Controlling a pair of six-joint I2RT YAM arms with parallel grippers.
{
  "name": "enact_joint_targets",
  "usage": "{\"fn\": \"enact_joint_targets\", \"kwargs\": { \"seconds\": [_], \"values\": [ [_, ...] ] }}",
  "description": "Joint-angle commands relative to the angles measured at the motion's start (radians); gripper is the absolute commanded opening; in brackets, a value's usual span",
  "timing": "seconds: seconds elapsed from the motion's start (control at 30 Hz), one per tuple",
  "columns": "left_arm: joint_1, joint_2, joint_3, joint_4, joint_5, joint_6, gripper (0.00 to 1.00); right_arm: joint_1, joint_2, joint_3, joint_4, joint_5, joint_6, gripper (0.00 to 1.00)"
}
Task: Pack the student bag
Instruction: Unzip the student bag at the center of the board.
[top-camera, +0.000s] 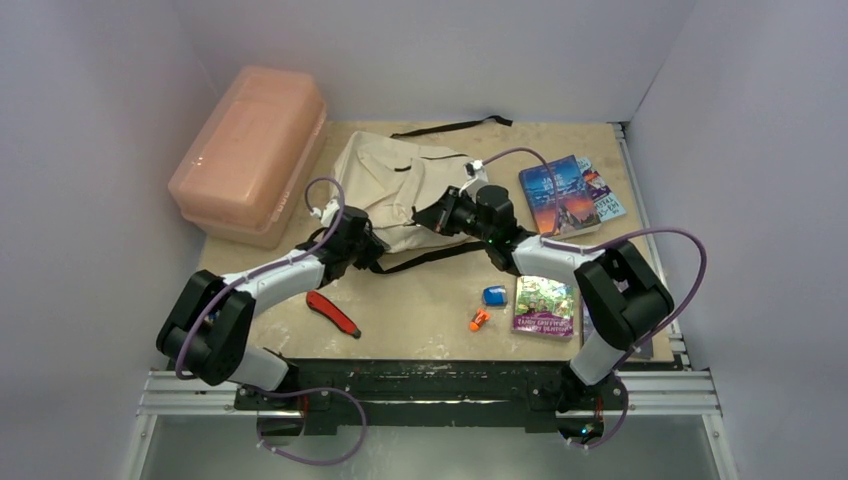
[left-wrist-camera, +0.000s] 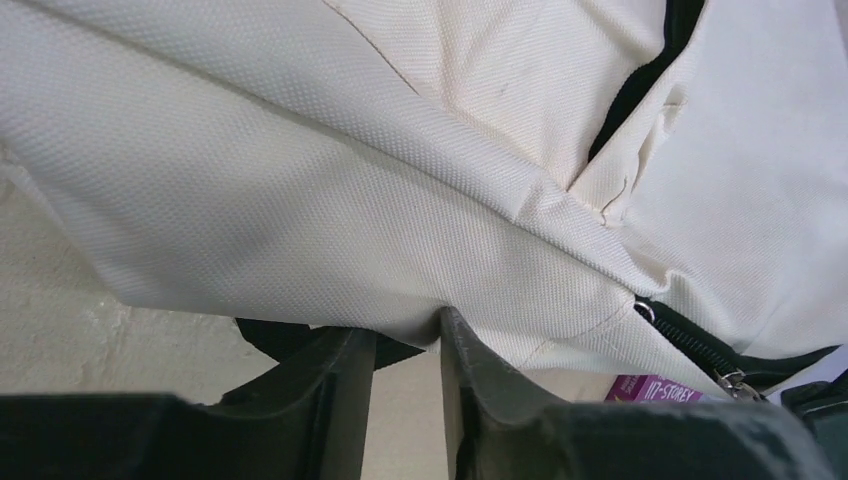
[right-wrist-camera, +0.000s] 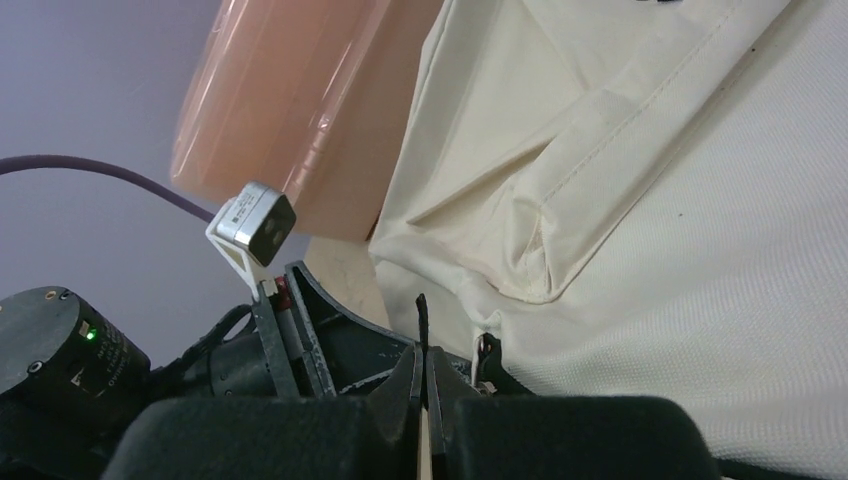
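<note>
You have the student bag (top-camera: 385, 180) lying flat at the middle-back of the table (top-camera: 430, 290), just beside the pink box (top-camera: 250, 150), with black straps trailing off its far and near edges. Your left gripper (left-wrist-camera: 405, 335) sits at the bag's near-left edge. Its jaws are part-way apart with a narrow gap, and bare table and a bit of black strap show through. The cream hem touches one fingertip (left-wrist-camera: 455, 335), and no cloth is visibly clamped. Your right gripper (right-wrist-camera: 422, 355) is at the bag's near-right side, jaws pressed together. A thin black sliver stands up from the seam between them, beside a small metal zipper ring (right-wrist-camera: 482, 352); you can't tell whether that sliver belongs to the bag.

Right of the bag are two overlapping books (top-camera: 560, 192). Nearer you, by the right arm, lies a green-and-purple book (top-camera: 545, 305), with a small blue item (top-camera: 494, 295) and a small orange item (top-camera: 479, 320) just left of it. A red tool (top-camera: 333, 313) lies by the left arm.
</note>
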Motion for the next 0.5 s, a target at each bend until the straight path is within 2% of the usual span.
{"fn": "enact_joint_targets", "kwargs": {
  "seconds": [0.0,0.03,0.13,0.3,0.37,0.47],
  "values": [
    [0.007,-0.032,0.000,0.036,-0.096,0.024,0.08,0.008,-0.119,-0.051,0.091,0.057,-0.021,0.00],
    [0.019,-0.041,0.000,-0.011,-0.105,0.023,0.00,-0.007,-0.153,-0.086,0.113,0.079,-0.021,0.00],
    [0.090,-0.071,-0.026,-0.087,-0.071,0.018,0.00,-0.097,-0.238,-0.169,0.128,0.076,0.000,0.00],
    [0.170,-0.193,-0.152,-0.051,-0.095,0.021,0.00,-0.259,-0.308,-0.266,0.113,0.014,0.004,0.00],
    [0.181,-0.235,-0.161,-0.070,-0.095,0.052,0.00,-0.314,-0.320,-0.267,0.083,-0.016,-0.019,0.00],
    [0.182,-0.265,-0.133,-0.091,-0.038,0.145,0.00,-0.326,-0.322,-0.207,-0.019,-0.039,-0.143,0.00]
  ]
}}
